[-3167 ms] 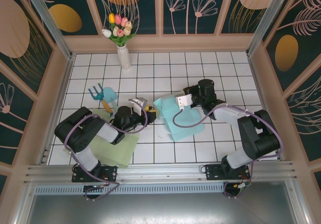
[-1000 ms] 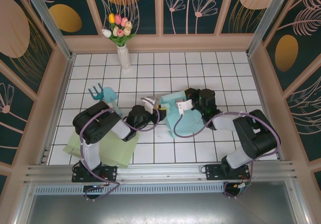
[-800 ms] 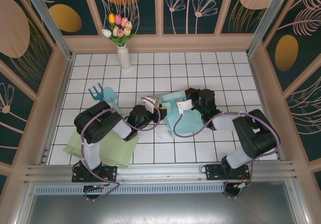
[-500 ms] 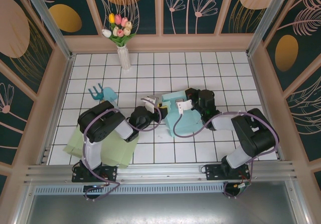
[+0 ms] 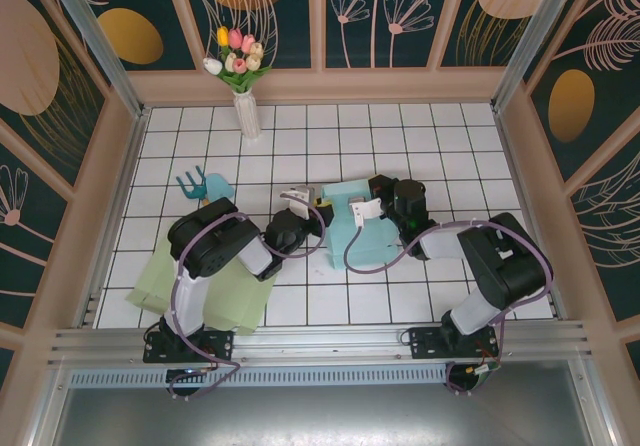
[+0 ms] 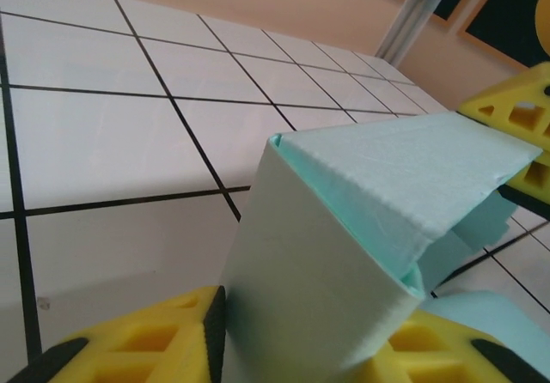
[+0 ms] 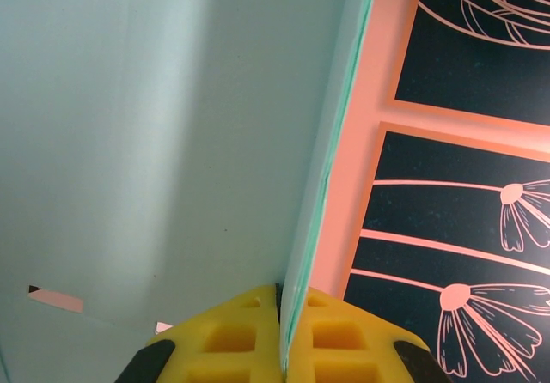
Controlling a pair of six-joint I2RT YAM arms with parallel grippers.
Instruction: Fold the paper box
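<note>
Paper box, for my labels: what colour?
The paper box is pale turquoise, clearest in the left wrist view.

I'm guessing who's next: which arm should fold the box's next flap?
Probably left: the left gripper straddles the paper box at its raised flap, while the right gripper is clamped on a wall, steadying it.
</note>
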